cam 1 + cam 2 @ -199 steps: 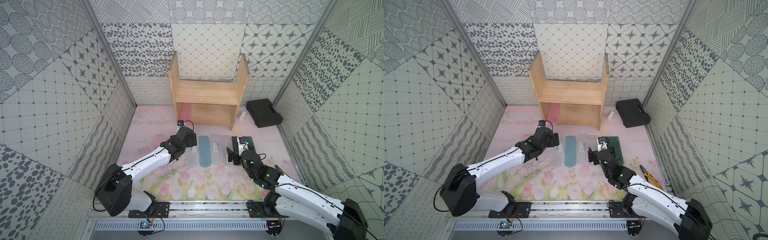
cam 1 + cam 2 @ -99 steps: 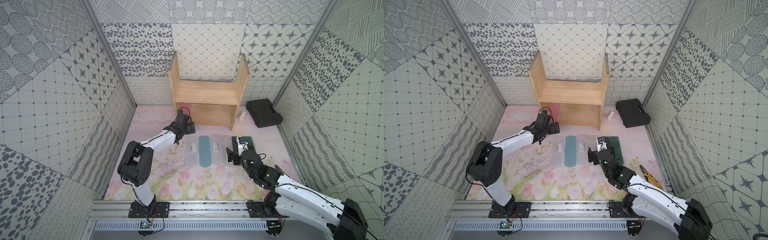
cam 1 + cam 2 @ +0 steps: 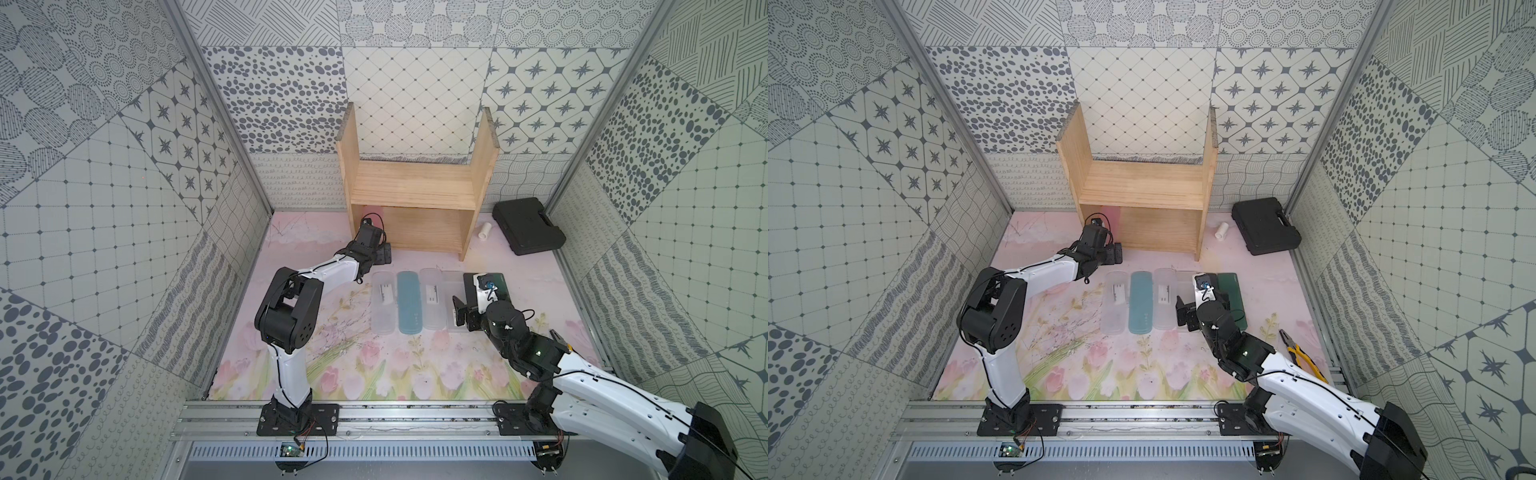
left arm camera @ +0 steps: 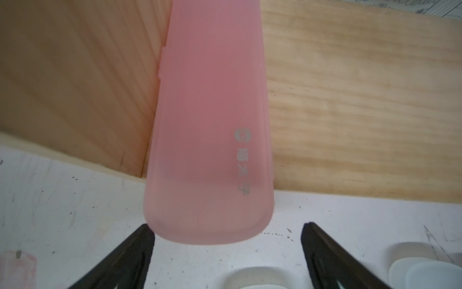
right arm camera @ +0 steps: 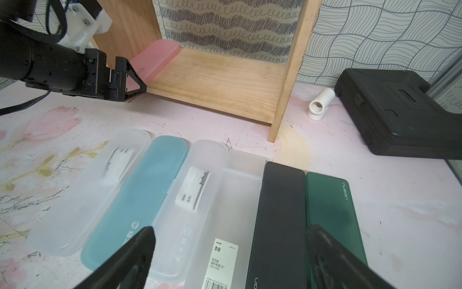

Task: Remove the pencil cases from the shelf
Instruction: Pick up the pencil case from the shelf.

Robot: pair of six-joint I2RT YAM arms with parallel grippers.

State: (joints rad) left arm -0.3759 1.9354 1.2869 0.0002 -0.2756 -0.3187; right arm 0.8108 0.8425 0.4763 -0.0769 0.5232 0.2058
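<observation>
While both top views look down, the left gripper [image 3: 383, 254] sits at the lower left opening of the shelf [image 3: 415, 189], just before the pink case [image 3: 369, 212] on its bottom board, and the right gripper [image 3: 467, 309] hovers over a row of six cases [image 3: 407, 307] on the mat [image 3: 374, 374]. From the left wrist, the jaws stand wide on either side of the pink case's near end, which juts past the board's front edge. From the right wrist, that gripper's jaws gape wide above the frosted clear case [image 5: 232, 212] and the black case [image 5: 280, 212], holding nothing.
</observation>
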